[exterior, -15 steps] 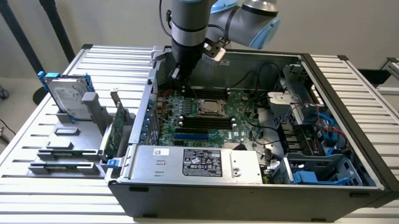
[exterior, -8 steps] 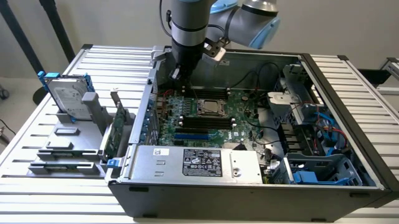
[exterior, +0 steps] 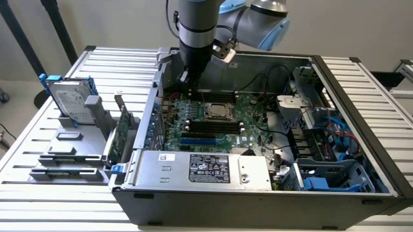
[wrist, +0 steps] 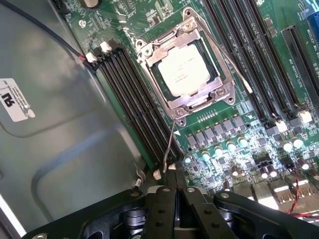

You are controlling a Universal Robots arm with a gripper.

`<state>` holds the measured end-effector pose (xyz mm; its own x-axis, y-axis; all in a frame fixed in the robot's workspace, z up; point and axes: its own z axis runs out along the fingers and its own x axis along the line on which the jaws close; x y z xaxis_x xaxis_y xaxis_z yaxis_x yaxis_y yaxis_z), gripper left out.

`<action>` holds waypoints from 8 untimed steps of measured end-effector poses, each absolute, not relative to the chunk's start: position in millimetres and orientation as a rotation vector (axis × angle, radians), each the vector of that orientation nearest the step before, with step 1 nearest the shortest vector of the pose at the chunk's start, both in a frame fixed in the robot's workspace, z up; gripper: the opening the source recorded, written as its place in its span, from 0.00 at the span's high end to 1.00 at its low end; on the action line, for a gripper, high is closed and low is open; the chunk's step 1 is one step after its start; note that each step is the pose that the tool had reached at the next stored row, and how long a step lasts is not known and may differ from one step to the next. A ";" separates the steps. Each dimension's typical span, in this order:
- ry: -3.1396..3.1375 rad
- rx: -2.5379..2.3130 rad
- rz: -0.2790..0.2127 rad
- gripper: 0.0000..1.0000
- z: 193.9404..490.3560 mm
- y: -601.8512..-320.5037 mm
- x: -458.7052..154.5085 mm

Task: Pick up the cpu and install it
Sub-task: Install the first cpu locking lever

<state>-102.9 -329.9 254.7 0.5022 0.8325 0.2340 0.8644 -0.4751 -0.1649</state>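
Gripper [exterior: 185, 79] is hanging on 1 arm [exterior: 193, 29] inside the open PC case [exterior: 258, 205], over the motherboard's [exterior: 252, 104] far corner at the exterior view's left, close to the case's back wall. Jaws are sitting fully closed, both fingers [wrist: 162, 209] pressing together, nothing gripped between them. The cpu [wrist: 187, 69] is lying flat in the socket frame [wrist: 224, 94] mid-board, silver lid facing up, with the frame's metal plate overlapping its edges. It's sitting apart from the gripper, toward the exterior view's right and nearer the camera. 1 thin wire lever [wrist: 170, 142] is running from the frame's corner toward the fingertips, its free end stopping just beside them; can't tell if it's touching. A bank of black memory slots [wrist: 132, 94] is running alongside the socket between the frame and the bare grey case wall [wrist: 60, 149]. A row of capacitors [wrist: 224, 147] is lining the board between the socket and the gripper. Outside the case, at the exterior view's left, a hard drive [exterior: 67, 104] with blue rails is standing upright in a grey rack [exterior: 71, 154] on the slatted table [exterior: 38, 140], and a green expansion card [exterior: 116, 140] is standing on edge beside it. The power supply [exterior: 200, 169], label up, is occupying the case's near edge, with blue cables [exterior: 335, 130] looping at the exterior view's right.
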 end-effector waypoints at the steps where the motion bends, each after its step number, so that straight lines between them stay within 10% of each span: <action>1: -1.438 -2.487 -0.178 0.89 254.7 -329.8 -101.4; 8: -1.441 -2.489 -0.186 0.89 254.7 -329.9 -86.6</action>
<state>-86.6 -329.9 254.7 0.5003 0.8325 0.2380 0.8656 -0.4751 -0.1580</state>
